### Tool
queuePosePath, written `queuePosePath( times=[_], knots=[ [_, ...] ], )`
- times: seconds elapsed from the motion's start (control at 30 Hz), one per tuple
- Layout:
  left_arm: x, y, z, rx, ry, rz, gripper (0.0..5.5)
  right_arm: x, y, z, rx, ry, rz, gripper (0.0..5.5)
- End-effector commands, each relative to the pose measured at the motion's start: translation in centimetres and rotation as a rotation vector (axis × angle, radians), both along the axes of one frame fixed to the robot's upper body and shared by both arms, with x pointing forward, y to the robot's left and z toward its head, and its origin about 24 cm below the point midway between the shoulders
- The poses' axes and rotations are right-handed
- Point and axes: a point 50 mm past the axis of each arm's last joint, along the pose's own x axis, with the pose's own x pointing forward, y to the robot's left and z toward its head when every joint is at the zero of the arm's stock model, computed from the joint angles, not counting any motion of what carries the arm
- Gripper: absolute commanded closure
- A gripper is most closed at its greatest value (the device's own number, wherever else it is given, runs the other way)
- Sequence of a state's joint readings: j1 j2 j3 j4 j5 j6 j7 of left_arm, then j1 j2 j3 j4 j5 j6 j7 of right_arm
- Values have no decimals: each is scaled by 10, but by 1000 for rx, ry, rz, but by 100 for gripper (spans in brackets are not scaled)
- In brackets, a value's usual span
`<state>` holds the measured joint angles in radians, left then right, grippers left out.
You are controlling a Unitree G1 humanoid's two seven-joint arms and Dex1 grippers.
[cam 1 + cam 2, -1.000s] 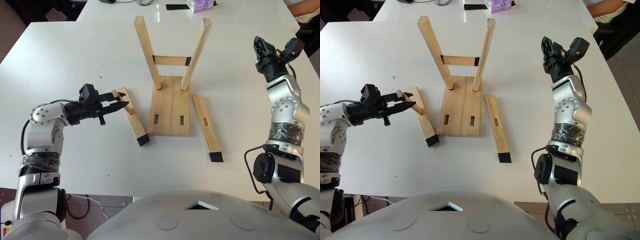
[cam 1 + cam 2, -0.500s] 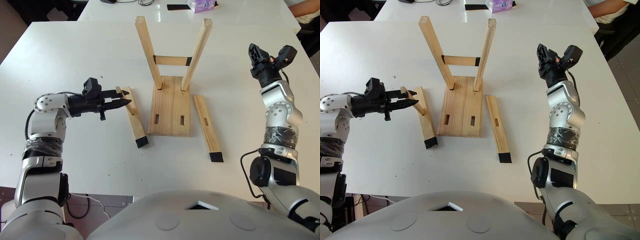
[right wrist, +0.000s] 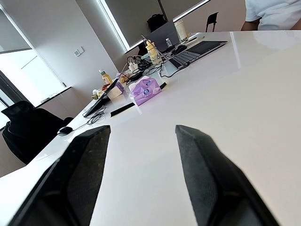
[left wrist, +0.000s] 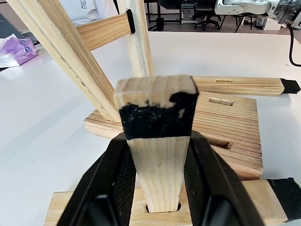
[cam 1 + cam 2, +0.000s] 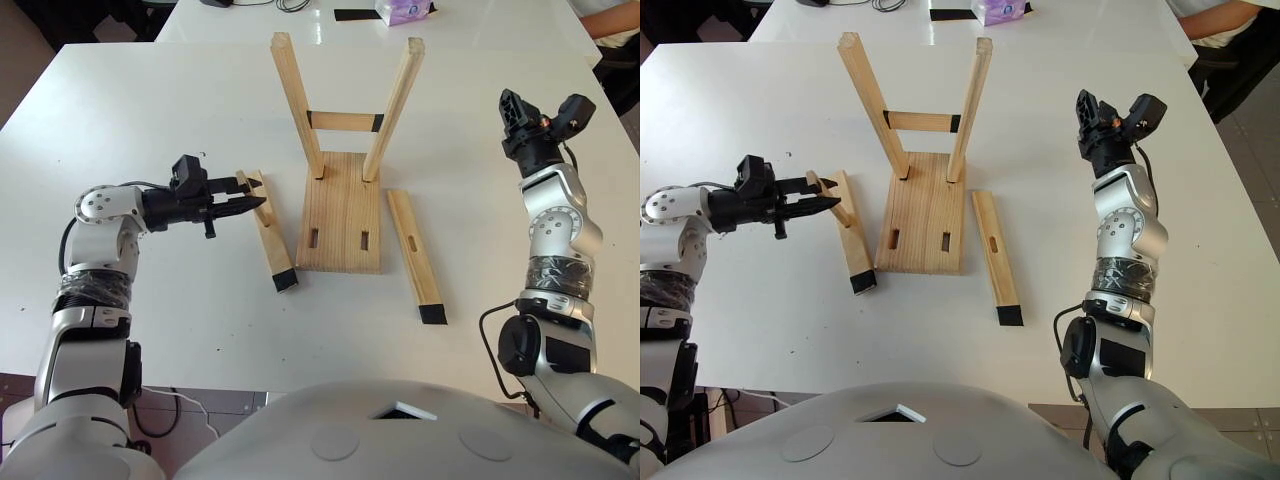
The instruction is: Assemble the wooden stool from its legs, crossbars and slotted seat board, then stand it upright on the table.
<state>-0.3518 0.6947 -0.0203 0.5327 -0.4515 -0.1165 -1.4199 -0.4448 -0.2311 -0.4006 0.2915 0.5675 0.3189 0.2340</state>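
The left gripper (image 5: pixel 243 203) is clamped on a short pale wooden crossbar with a black-taped end (image 4: pixel 156 117). Its lower end appears set into the slot of a loose square wooden leg with a black foot (image 5: pixel 272 240), which lies directly beneath the fingertips. Just beyond the gripper is the flat rectangular wooden seat board (image 5: pixel 340 215), with two legs already stood in it.

If the crossbar is pressed in at a tilt, it could be jammed in the slot. The leg is unheld, so it could be skidded across the smooth top.

The right gripper (image 5: pixel 542 110) is held high and well apart, its fingers spread around nothing.

The work is laid on a glossy white table (image 5: pixel 150 110). A second table with a purple tissue pack (image 5: pixel 405 10) is seen behind it.
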Motion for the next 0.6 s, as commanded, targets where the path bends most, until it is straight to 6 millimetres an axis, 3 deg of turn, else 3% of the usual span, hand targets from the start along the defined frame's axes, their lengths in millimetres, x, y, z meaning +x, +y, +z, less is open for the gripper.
queuePosePath(
  times=[0.03,0.2,0.37,0.4,0.6],
  knots=[
    [-22,1,-49,112,207,28,419,-2,0,-5,4,11,-14,294],
    [-23,-5,-57,101,219,35,419,-1,-4,-6,-8,28,-18,294],
    [-4,-4,-41,61,144,174,419,-2,-7,-8,-17,43,-20,294],
    [-3,-4,-37,50,132,188,383,-3,-8,-10,-19,49,-25,294],
    [-13,-9,-16,12,63,220,291,-9,-20,-13,-39,77,-49,294]
  ],
)
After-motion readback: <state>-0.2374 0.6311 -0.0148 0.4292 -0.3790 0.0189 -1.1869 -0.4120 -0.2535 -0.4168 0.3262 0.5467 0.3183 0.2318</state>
